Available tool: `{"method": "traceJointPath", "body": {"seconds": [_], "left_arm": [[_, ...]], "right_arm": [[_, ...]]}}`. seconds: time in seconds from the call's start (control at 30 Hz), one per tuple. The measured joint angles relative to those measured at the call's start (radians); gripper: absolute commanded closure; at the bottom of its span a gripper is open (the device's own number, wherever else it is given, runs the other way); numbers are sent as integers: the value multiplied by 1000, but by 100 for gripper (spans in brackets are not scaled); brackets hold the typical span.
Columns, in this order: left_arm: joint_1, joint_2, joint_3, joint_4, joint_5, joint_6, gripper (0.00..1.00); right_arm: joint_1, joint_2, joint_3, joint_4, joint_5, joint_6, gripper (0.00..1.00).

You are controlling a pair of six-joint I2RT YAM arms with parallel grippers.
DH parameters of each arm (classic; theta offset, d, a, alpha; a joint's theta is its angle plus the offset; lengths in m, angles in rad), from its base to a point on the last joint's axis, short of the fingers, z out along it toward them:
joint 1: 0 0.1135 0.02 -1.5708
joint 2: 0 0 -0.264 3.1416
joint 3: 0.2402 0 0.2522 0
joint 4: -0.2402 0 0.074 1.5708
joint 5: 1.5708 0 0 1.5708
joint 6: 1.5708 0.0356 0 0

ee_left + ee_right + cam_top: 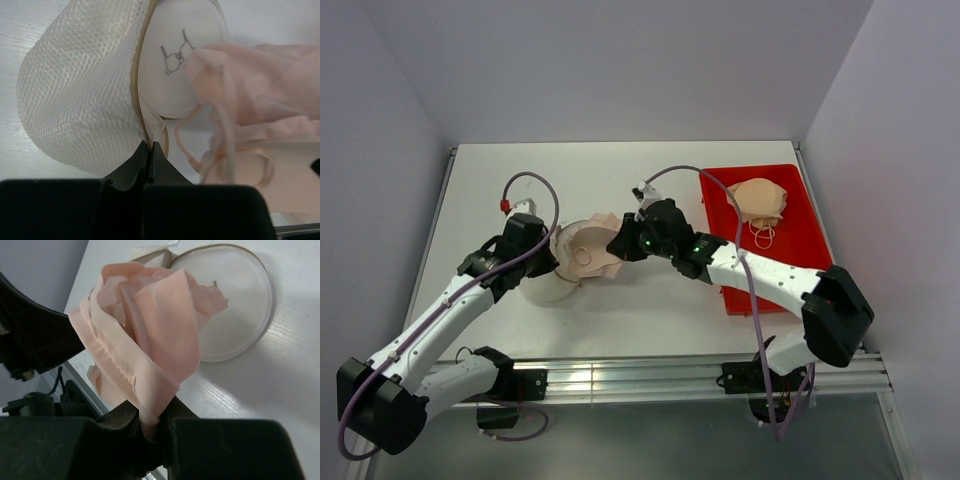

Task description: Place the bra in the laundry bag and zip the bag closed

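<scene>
**Bra at the bag's mouth, not yet in; zip not yet closed**

The task looks to be in its first half. The bra [145, 325] is lifted off the counter [620, 180] and bunched up in the right jaws. They are closed almost fully on a fold of its banded edge, and the rest stands up crumpled above them. The left jaws are fully shut, pinching the laundry bag [80, 85] at the tan zipper tape on its rim, which seems to steady the opening.

From overhead, the bra sits between the two arms and touches the bag's open side. In the left wrist view it lies against the round face with the small spectacles-like mark, and its thin straps loop down just beside the rim. None of it appears to be inside the mesh. Pushing it in, letting go and running the zip shut all seem left to do.

The bra is pale pinkish-beige, soft and limp, and folds over itself. The bag is white, translucent and drum-shaped. A darker tan bra [760, 200] lies well apart in the red tray [805, 225].
</scene>
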Motion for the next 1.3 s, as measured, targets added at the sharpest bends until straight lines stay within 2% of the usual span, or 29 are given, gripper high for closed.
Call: {"method": "traceJointPath", "body": {"seconds": [0.23,0.7,1.3], "left_arm": [[0,-14,2,-45,-22,-19,100],[0,10,2,-29,-4,-10,100],[4,85,2,44,16,11,100]], "right_arm": [[24,135,35,64,-62,-31,100],[35,437,307,95,-90,-84,100],[126,649,433,97,-225,-122,100]]}}
